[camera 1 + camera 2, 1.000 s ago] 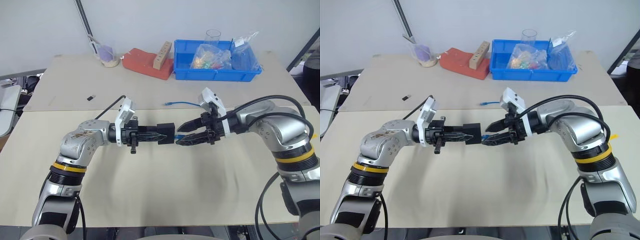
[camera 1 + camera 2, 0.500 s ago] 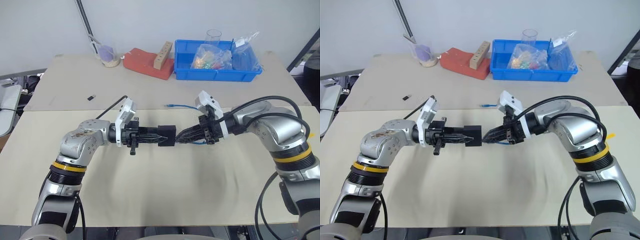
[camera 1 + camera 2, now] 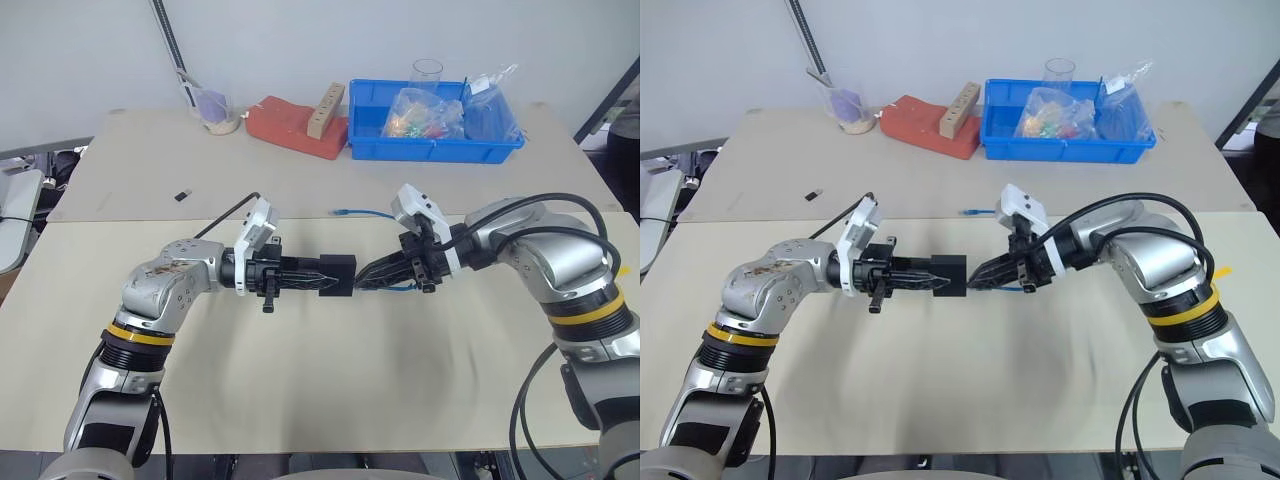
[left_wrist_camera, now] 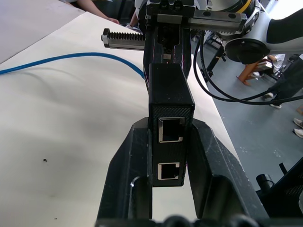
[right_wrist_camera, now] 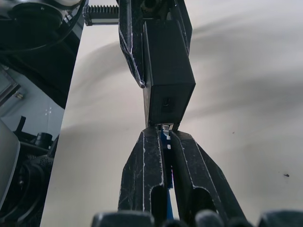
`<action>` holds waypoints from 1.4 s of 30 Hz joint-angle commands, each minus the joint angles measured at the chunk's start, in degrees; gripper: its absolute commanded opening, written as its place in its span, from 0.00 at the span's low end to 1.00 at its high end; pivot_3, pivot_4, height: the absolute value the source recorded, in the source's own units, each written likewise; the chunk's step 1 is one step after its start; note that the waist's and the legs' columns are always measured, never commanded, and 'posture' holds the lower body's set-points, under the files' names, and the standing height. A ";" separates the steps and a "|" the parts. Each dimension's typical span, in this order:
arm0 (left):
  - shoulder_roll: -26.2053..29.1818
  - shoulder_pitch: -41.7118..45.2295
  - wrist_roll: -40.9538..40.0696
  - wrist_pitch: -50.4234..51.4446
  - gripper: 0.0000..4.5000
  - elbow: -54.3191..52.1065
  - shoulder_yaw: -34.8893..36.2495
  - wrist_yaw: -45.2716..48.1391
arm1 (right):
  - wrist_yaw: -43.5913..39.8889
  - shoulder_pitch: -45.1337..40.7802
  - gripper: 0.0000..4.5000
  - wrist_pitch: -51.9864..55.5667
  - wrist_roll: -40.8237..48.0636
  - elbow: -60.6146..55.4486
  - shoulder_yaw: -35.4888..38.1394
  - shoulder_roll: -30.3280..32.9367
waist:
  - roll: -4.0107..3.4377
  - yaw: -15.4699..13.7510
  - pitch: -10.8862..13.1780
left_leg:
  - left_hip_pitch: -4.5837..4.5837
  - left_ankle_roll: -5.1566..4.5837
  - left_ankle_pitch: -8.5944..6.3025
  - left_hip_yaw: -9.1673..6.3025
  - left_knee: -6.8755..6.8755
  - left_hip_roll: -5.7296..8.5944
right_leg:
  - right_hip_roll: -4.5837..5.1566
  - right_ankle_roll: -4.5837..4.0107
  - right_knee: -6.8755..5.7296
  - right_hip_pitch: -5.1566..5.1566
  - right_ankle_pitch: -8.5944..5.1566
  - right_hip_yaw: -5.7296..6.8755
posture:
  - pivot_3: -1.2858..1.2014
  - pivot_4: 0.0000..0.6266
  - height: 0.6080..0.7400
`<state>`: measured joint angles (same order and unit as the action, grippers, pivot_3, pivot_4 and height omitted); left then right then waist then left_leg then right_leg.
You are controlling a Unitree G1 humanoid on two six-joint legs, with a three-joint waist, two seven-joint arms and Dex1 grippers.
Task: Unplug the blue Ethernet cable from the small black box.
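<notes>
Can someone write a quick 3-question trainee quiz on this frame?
1. True or false: the left claw holds the small black box above the table.
2. What does the right claw pinch? A) the blue bin B) the blue Ethernet cable at its plug C) nothing
3. Fill in: the plug is ____ the box's port.

Key: 1 true; 2 B; 3 still in, as far as the right wrist view shows.

one small black box (image 3: 336, 272); one blue Ethernet cable (image 3: 365, 212); two end effectors, left (image 3: 322, 274), right (image 3: 362, 281); one blue bin (image 3: 434, 138); one red block (image 3: 293, 126); one clear cup (image 3: 425, 72); one tiny dark stick (image 3: 184, 194)
</notes>
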<state>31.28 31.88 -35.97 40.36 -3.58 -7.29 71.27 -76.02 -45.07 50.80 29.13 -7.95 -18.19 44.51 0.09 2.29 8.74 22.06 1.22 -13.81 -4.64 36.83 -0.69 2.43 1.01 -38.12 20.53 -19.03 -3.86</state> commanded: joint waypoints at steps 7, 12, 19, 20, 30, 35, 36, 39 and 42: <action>5.49 -1.92 -0.80 -2.00 0.11 -2.19 4.62 1.54 | -4.42 9.28 0.01 -6.05 -2.73 -1.63 2.37 11.01 | 0.03 -0.20 0.03 | -0.03 0.00 0.00 0.02 0.00 -0.01 | 0.01 0.00 0.02 0.00 0.00 0.00 | 0.52 0.24 1.00; 4.38 -2.68 1.09 -4.80 0.11 -1.80 3.89 0.64 | 1.48 13.27 0.01 -17.91 -10.39 2.65 2.11 7.82 | 0.04 -0.04 0.03 | -0.03 0.00 0.00 0.03 -0.01 -0.03 | -0.02 0.01 0.01 0.00 -0.01 0.01 | 0.52 0.24 1.00; 3.18 -4.63 5.08 -10.69 0.11 -1.01 3.15 -0.93 | 2.06 17.98 0.42 -22.26 -10.74 1.34 6.11 8.09 | 0.04 -0.29 0.03 | -0.01 0.00 0.00 0.05 -0.01 -0.01 | 0.02 0.01 0.03 -0.01 -0.01 -0.02 | 0.52 0.24 1.00; 3.04 -4.88 5.94 -11.82 0.11 -0.67 3.07 -1.26 | 2.10 18.15 0.50 -21.05 -9.63 0.32 7.02 8.06 | 0.04 -0.30 0.03 | -0.02 0.00 0.00 0.05 0.00 0.00 | 0.02 0.01 0.02 -0.01 0.00 -0.02 | 0.52 0.24 1.00; -7.90 -8.76 17.87 -32.50 0.11 10.06 3.95 -17.10 | 17.86 16.47 0.99 2.84 10.14 -19.85 23.32 3.96 | 0.02 -1.24 0.02 | -0.01 0.00 0.00 0.03 0.00 -0.02 | 0.01 0.00 0.02 -0.02 0.00 -0.05 | 0.52 0.24 1.00; -14.40 -7.00 24.64 -45.72 0.11 21.58 3.58 -26.16 | 24.16 17.49 0.99 5.35 11.09 -23.01 23.97 2.96 | 0.03 -1.99 0.01 | 0.01 0.00 0.00 0.05 0.01 0.07 | 0.09 0.00 0.05 -0.02 0.00 -0.06 | 0.52 0.24 1.00; -15.62 -6.43 25.34 -47.33 0.11 23.54 3.60 -27.57 | 25.04 17.81 0.99 5.25 10.78 -23.06 23.87 3.01 | 0.04 -2.21 0.02 | 0.01 0.00 0.00 0.05 0.02 0.10 | 0.13 0.00 0.04 -0.02 0.00 -0.06 | 0.52 0.24 1.00; -17.89 -5.37 26.34 -50.20 0.11 27.64 3.61 -29.36 | 26.94 18.17 0.99 5.05 10.66 -22.71 23.76 3.25 | 0.06 -2.42 0.02 | 0.05 0.00 0.00 0.06 0.05 0.13 | 0.14 0.01 0.05 -0.02 0.00 -0.05 | 0.52 0.24 1.00; -18.51 -4.87 26.27 -51.37 0.11 30.27 3.77 -29.15 | 28.04 18.10 0.99 4.57 10.60 -22.08 23.64 3.38 | 0.05 -2.16 0.02 | 0.02 0.00 0.00 0.07 0.03 0.11 | 0.10 0.01 0.03 -0.01 0.00 -0.05 | 0.52 0.24 1.00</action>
<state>12.80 26.15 -9.30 -9.10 26.32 -4.39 42.12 -48.95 -26.58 55.66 39.40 -29.27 3.50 47.50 0.14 0.12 8.76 22.07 1.22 -13.81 -4.57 36.86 -0.59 2.51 1.01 -38.09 20.51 -19.03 -3.92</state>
